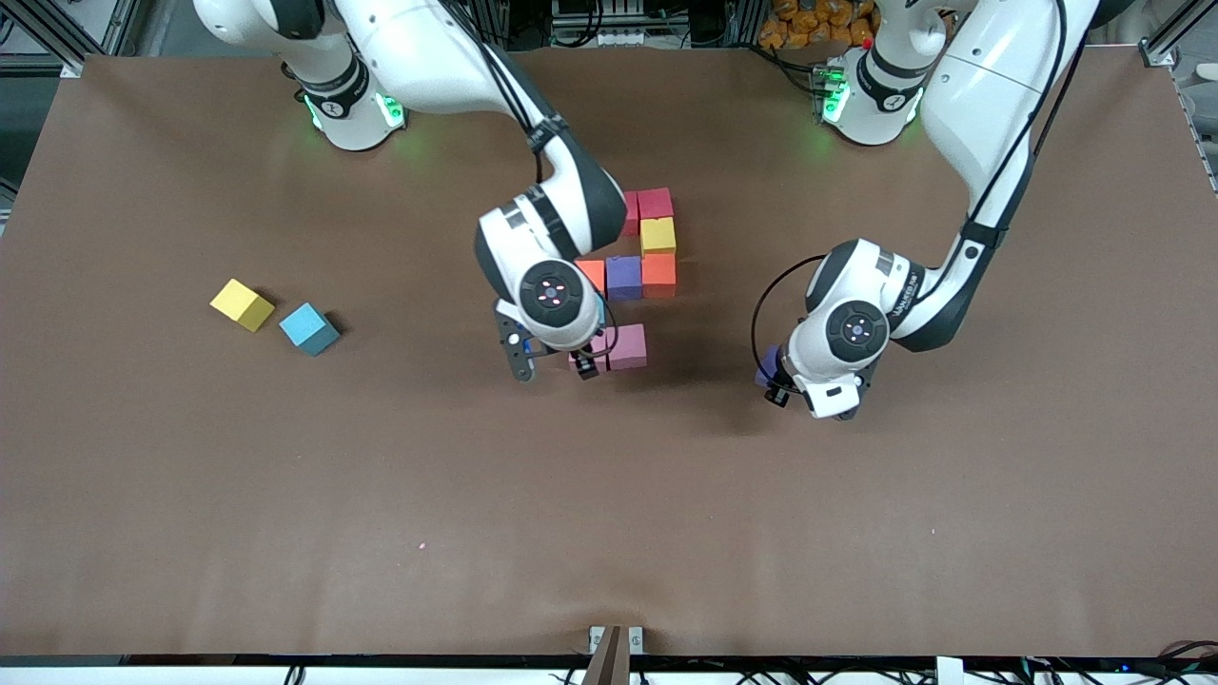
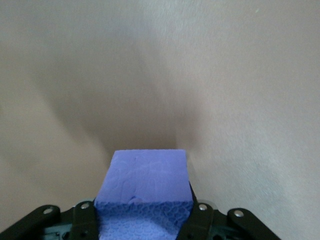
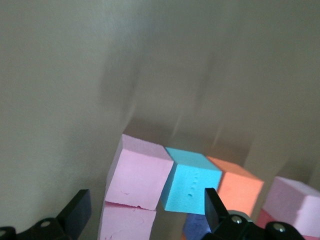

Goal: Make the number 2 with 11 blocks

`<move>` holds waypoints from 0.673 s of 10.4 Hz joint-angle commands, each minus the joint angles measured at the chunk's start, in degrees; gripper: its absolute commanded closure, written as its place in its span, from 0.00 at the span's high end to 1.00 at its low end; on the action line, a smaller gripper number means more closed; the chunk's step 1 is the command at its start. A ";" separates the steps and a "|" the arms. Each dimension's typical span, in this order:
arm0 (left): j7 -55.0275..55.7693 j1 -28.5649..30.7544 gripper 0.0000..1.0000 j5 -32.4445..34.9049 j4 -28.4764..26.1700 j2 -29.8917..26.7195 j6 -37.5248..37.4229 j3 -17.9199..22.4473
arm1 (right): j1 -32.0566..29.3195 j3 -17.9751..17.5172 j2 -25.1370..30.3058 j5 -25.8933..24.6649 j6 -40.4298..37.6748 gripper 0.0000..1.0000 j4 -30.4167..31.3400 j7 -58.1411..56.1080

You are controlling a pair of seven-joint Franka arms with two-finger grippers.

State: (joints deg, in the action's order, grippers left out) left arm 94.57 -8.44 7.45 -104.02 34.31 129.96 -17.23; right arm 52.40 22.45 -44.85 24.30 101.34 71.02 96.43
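The partly built number 2 lies mid-table: red blocks (image 1: 655, 203), a yellow block (image 1: 658, 235), an orange block (image 1: 658, 274), a purple block (image 1: 623, 276), a second orange block (image 1: 592, 274) and a pink block (image 1: 626, 345). My right gripper (image 1: 552, 366) is open just above two touching pink blocks (image 3: 137, 175). A light blue block (image 3: 192, 187) sits beside them, hidden in the front view by the wrist. My left gripper (image 1: 775, 376) is shut on a purple block (image 2: 147, 175) above bare table, toward the left arm's end.
A loose yellow cube (image 1: 241, 304) and a loose light blue cube (image 1: 308, 328) lie side by side toward the right arm's end. The brown table (image 1: 609, 533) spreads wide in front of the blocks.
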 commanded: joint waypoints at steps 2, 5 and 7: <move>8.94 -2.97 0.36 -3.92 0.31 -0.12 1.78 0.26 | -5.45 -0.21 7.57 -0.48 -7.45 1.00 1.57 -12.73; 19.21 -7.54 0.36 -4.72 0.31 -0.03 4.85 0.35 | -11.33 -0.04 11.62 -1.01 -12.12 1.00 2.02 -23.88; 25.10 -9.21 0.36 -4.72 0.14 0.50 8.44 0.35 | -14.24 1.01 12.85 -1.53 -14.41 1.00 2.10 -31.01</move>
State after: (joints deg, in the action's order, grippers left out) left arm 116.24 -16.40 4.08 -103.97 34.45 136.01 -17.35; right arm 39.61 23.44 -34.32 23.74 88.11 71.21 69.93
